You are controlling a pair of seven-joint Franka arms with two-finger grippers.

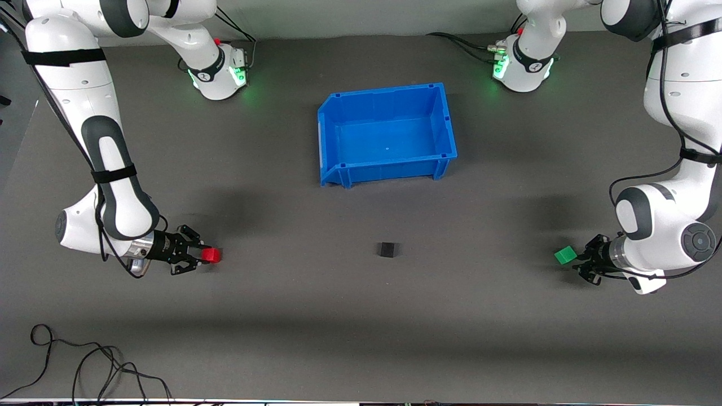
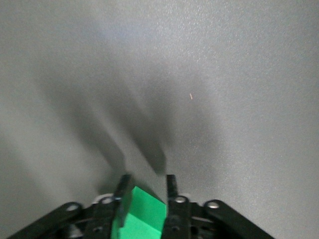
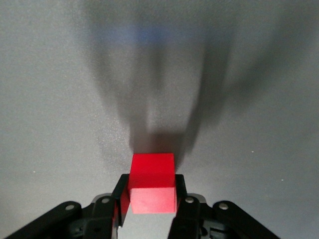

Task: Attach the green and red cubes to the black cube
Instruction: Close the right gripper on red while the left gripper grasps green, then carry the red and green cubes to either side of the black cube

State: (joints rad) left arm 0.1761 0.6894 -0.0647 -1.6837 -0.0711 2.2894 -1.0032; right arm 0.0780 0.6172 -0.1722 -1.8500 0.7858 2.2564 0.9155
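Observation:
The black cube (image 1: 387,249) sits on the dark table mat, nearer to the front camera than the blue bin. My right gripper (image 1: 206,257) is toward the right arm's end of the table, low over the mat. It is shut on the red cube (image 1: 212,255), which shows between its fingers in the right wrist view (image 3: 152,172). My left gripper (image 1: 576,260) is toward the left arm's end, a little above the mat. It is not yet shut on the green cube (image 1: 565,255), which sits tilted between its fingers in the left wrist view (image 2: 142,214). Both grippers are well apart from the black cube.
An empty blue bin (image 1: 338,113) stands in the middle of the table, farther from the front camera than the black cube. Loose black cables (image 1: 84,366) lie at the near edge toward the right arm's end.

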